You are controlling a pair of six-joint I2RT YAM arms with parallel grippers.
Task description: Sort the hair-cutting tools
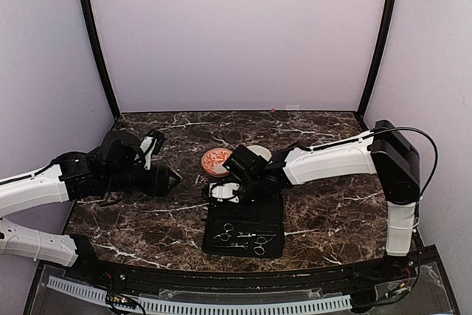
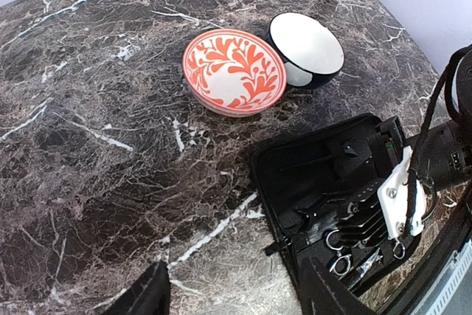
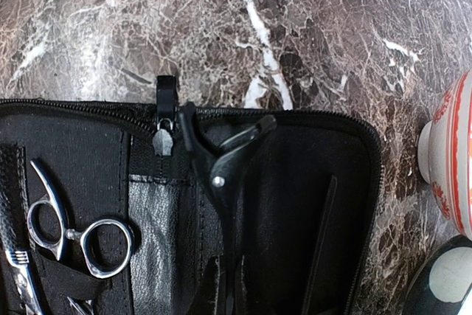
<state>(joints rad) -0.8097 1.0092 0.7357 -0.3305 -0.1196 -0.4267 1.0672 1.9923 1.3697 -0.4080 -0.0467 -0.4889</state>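
The black case (image 1: pixel 247 226) lies open near the front edge. Silvery ring-handled scissors (image 1: pixel 225 232) and a second pair (image 1: pixel 258 245) lie in its near half. In the right wrist view one pair of scissors (image 3: pixel 81 241) sits at the left and a slim dark stick (image 3: pixel 321 241) lies in the right half. My right gripper (image 3: pixel 227 274) is over the case's far half (image 1: pixel 225 191), shut on a black hinged clip-like tool (image 3: pixel 218 160) whose forked end points at the zipper edge. My left gripper (image 2: pixel 236 296) is open and empty above bare marble, left of the case (image 1: pixel 173 178).
An orange-patterned bowl (image 1: pixel 217 161) and a white bowl with a dark outside (image 2: pixel 306 49) stand side by side just beyond the case. The right arm partly covers the white bowl in the top view. The table (image 1: pixel 332 212) is dark marble, walled on three sides.
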